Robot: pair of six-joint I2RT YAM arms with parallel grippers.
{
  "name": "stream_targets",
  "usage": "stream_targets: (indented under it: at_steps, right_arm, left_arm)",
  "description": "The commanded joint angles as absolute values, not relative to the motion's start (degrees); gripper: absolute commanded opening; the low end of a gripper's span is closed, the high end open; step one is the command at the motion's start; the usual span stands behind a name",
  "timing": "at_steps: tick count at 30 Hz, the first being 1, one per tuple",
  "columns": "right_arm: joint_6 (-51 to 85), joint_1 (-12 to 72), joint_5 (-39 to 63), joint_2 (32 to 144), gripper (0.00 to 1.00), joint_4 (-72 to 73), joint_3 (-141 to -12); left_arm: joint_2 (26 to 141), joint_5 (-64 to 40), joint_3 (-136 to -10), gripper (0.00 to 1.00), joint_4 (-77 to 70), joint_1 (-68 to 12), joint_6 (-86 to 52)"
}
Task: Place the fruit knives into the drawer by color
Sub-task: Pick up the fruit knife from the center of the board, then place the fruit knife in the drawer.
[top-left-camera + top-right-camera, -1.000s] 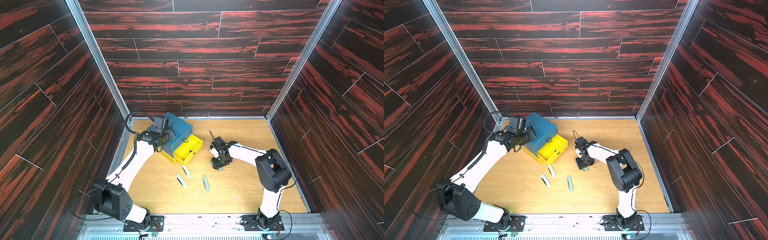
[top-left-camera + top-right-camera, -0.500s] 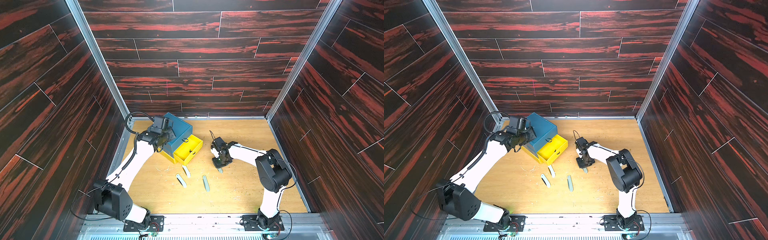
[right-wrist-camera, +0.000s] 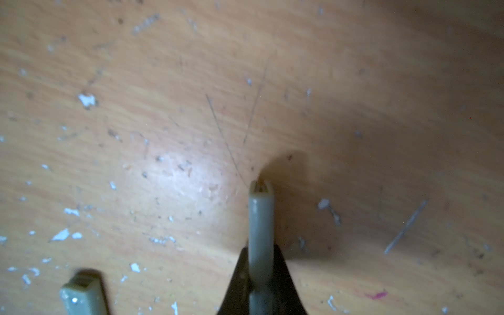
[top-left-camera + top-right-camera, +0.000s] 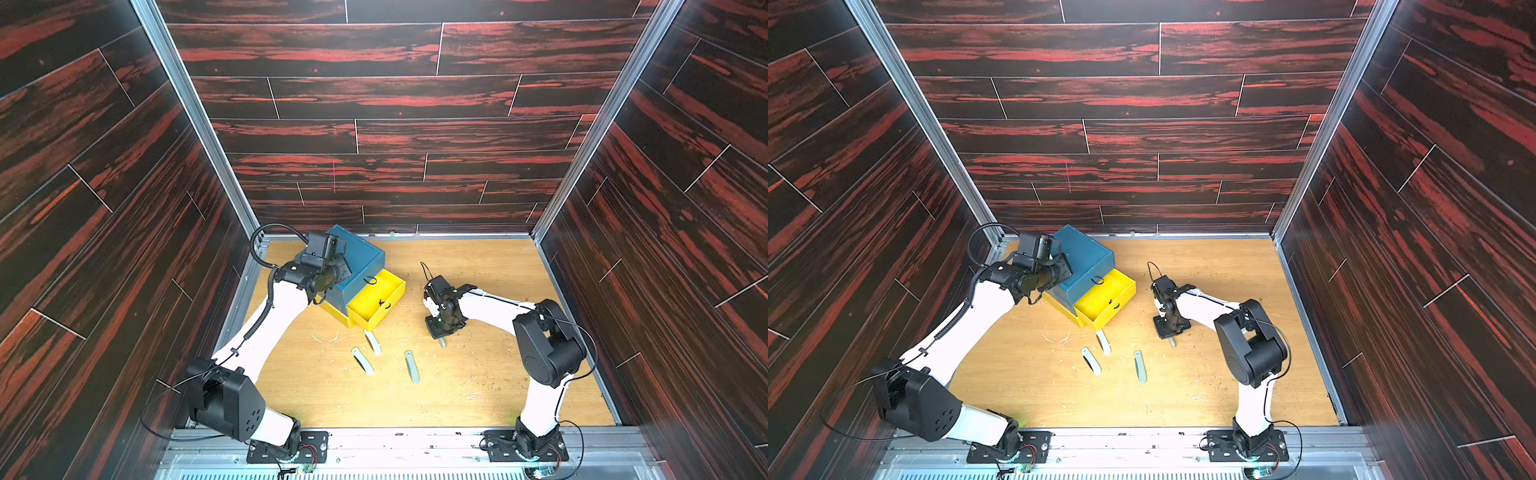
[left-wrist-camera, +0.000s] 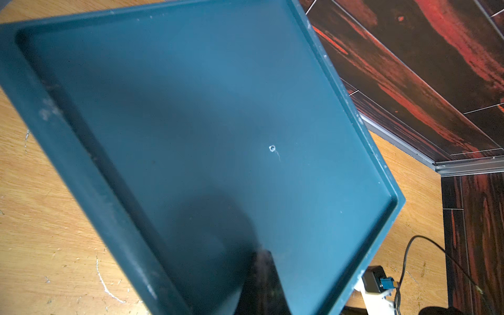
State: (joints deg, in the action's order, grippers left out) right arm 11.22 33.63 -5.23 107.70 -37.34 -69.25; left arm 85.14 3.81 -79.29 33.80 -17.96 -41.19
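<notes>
right gripper (image 3: pixel 260 261): clamped on a grey-green fruit knife (image 3: pixel 260 218), its far end sticking out past the jaws
left gripper (image 5: pixel 263 261): closed, atop the drawer chest (image 5: pixel 191 109), mostly cut off

The drawer chest (image 4: pixel 361 253) was teal on top and on its upper drawer, with yellow lower drawers (image 4: pixel 376 307) and thin black loop pulls (image 4: pixel 370 281). One grey-green knife (image 3: pixel 260 231) matched a second grey-green knife (image 4: pixel 411 366), while a whitish knife (image 4: pixel 372 341) and a pale knife (image 4: pixel 362 360) with a dark slit were lighter. The table (image 4: pixel 478 374) was honey wood grain flecked white; the walls (image 4: pixel 374 104) were dark planks streaked red.
</notes>
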Motion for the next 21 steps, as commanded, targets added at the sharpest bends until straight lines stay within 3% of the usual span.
stream_targets:
  at_steps: [1,11,21]
  right_arm:
    - [12.6,33.9,-5.9,105.0,0.08,-41.2,-70.7]
    - [15.0,33.9,-5.4,101.7,0.08,-51.0,-85.2]
    - [30.9,37.9,1.0,101.7,0.08,-50.6,-99.7]
  left_arm:
    - [84.7,3.8,-78.5,0.00,37.2,-17.7,-41.2]
    - [84.1,4.0,-77.7,0.00,36.6,-17.6,-41.4]
    - [84.4,3.3,-77.6,0.00,35.9,-17.6,-41.8]
